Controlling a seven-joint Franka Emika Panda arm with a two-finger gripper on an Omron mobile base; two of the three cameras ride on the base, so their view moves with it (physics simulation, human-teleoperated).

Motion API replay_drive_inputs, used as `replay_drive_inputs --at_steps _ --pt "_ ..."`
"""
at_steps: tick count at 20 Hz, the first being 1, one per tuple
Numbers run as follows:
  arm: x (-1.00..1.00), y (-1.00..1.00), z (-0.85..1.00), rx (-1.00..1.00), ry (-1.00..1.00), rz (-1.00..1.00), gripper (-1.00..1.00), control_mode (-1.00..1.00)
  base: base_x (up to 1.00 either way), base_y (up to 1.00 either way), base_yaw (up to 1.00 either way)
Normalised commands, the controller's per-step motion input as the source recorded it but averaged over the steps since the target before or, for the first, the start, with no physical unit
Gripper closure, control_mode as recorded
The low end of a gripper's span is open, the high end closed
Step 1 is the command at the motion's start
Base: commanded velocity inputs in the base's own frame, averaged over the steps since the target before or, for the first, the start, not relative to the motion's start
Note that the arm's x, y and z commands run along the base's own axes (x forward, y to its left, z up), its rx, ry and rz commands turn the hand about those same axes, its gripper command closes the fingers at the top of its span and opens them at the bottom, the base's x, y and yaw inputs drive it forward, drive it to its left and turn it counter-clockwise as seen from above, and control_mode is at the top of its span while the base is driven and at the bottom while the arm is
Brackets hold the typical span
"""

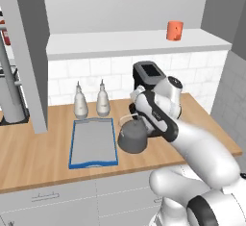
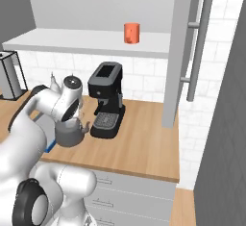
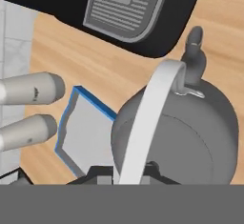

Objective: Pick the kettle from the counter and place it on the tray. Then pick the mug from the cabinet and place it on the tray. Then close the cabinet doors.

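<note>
The kettle (image 1: 132, 134), squat and dark grey, sits at the centre of the left base view on the wooden counter (image 1: 29, 157), just right of the grey, blue-rimmed tray (image 1: 93, 143). The gripper (image 3: 131, 170) is narrowed around its arched wire handle (image 3: 150, 118), which runs between the fingertips in the hand view. Two pale shakers (image 1: 91, 101) stand behind the tray; a black coffee machine (image 2: 106, 100) stands behind the kettle. At upper right, the orange mug (image 1: 175, 30) waits on the cabinet shelf (image 1: 120, 42). To do this step well, lift straight up until the base clears the rim, carry it leftward, and lower it gently onto the tray's middle, away from the shakers.
</note>
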Motion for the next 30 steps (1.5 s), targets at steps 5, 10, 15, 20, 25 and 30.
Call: replay_drive_inputs --at_steps 5,10,15,20,25,30 --pt "0.0 0.09 0.47 0.1 0.0 -0.03 1.0 -1.0 0.0 0.0 0.0" --pt "0.01 0.33 0.11 0.05 0.0 -0.02 1.0 -1.0 0.0 0.0 0.0" --pt "0.14 0.67 0.0 0.0 -0.04 -0.06 1.0 -1.0 0.0 0.0 0.0" --pt "0.35 0.44 0.0 0.03 -0.03 -0.08 1.0 -1.0 0.0 0.0 0.0" --pt "0.35 0.42 0.0 0.01 0.0 -0.09 1.0 -1.0 0.0 0.0 0.0" --pt "0.25 0.38 0.0 0.0 0.0 -0.08 1.0 -1.0 0.0 0.0 0.0"
